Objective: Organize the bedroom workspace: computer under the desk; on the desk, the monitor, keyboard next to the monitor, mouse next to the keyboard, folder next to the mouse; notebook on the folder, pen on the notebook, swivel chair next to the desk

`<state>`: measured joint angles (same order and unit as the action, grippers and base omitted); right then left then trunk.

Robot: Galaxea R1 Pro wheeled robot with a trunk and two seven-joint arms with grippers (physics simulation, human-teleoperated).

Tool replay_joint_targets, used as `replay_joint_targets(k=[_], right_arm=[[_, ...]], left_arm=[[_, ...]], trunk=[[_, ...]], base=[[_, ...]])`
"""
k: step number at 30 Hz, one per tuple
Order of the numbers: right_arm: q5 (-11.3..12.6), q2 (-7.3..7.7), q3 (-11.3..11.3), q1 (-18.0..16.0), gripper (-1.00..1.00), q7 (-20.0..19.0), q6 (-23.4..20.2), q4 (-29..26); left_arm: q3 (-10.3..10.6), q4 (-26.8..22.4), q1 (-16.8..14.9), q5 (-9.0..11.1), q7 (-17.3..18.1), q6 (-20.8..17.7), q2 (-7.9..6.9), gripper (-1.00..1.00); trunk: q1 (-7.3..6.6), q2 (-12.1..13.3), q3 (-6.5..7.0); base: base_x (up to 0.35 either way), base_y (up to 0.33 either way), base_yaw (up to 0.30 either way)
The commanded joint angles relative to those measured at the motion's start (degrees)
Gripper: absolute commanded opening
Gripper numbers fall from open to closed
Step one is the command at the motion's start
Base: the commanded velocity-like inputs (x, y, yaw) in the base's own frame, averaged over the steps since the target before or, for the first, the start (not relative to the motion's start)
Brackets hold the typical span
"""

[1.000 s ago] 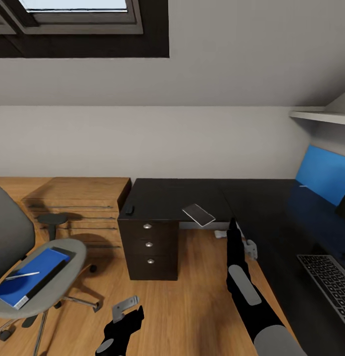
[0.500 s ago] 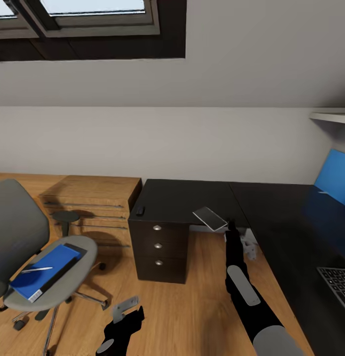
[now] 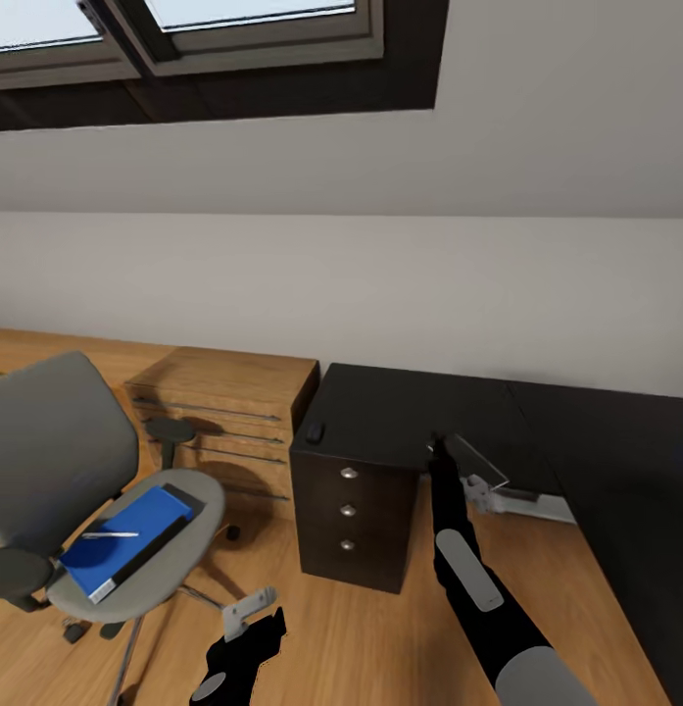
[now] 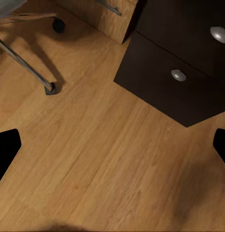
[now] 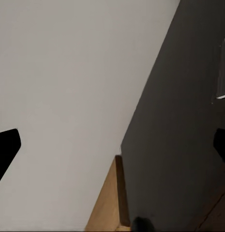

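On the swivel chair (image 3: pixel 135 549), folder (image 3: pixel 125 542), pen (image 3: pixel 110 534).

The black desk (image 3: pixel 400 417) is seen against the wall. A small dark mouse (image 3: pixel 314 431) lies at its left edge, above the drawer unit (image 3: pixel 347 510). A grey notebook (image 3: pixel 475 461) sits at the front edge, overhanging it. The swivel chair (image 3: pixel 57 451) stands on the wooden floor (image 3: pixel 370 637); a blue folder (image 3: pixel 125 542) lies on its seat, with a pen (image 3: pixel 110 534) on top.
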<state>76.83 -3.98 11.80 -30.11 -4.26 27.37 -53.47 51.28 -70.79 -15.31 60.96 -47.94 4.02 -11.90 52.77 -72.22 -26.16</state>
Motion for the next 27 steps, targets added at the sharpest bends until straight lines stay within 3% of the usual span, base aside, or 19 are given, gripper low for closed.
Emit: replay_joint_targets(k=[1, 4, 5, 6, 14, 21, 24, 27], right_arm=[[0.6, 0.02, 0.3, 0.0, 1.0, -0.3, 0.3, 0.0], [0.6, 0.02, 1.3, 0.0, 1.0, 0.7, 0.3, 0.0], [0.5, 0.04, 3.8, 0.0, 1.0, 1.7, 0.3, 0.0], [0.5, 0.04, 4.3, 0.0, 1.0, 1.8, 0.3, 0.0], [0.6, 0.12, 5.3, 0.0, 1.0, 2.0, 0.3, 1.4], [0.6, 0.29, 5.3, 0.0, 1.0, 1.5, 0.3, 1.4], [-1.7, 0.46, 5.3, 0.0, 1.0, 1.4, 0.3, 1.4], [-6.0, 0.44, 5.3, 0.0, 1.0, 1.7, 0.5, 1.4]], left_arm=[[0.2, -0.1, -0.1, 0.5, -0.2, 0.4, -0.05, 1.0], [0.2, -0.1, -0.1, 0.5, -0.2, 0.4, -0.06, 1.0], [0.2, -0.1, -0.1, 0.5, -0.3, 0.5, -0.08, 1.0], [0.2, -0.1, -0.1, 0.5, -0.3, 0.5, -0.1, 1.0], [0.2, 0.0, -0.1, 0.6, -0.3, 0.5, -0.05, 1.0], [0.2, 0.0, -0.1, 0.6, -0.3, 0.5, -0.1, 1.0], [0.2, 0.0, -0.1, 0.6, -0.2, 0.5, -0.12, 1.0], [0.2, 0.0, -0.1, 0.6, -0.2, 0.5, -0.08, 1.0]], trunk=[[0.03, 0.0, -0.05], [0.03, 0.0, -0.05], [0.03, 0.0, -0.05], [0.03, 0.0, -0.05], [0.03, 0.0, -0.05], [0.03, 0.0, -0.05], [0.03, 0.0, -0.05], [0.03, 0.0, -0.05]], base=[[0.321, 0.0, 0.272], [0.322, 0.0, 0.274], [0.322, 0.0, 0.278], [0.322, 0.0, 0.278], [0.322, 0.0, 0.268], [0.322, 0.0, 0.058], [0.322, 0.0, 0.006], [0.321, 0.0, 0.002]])
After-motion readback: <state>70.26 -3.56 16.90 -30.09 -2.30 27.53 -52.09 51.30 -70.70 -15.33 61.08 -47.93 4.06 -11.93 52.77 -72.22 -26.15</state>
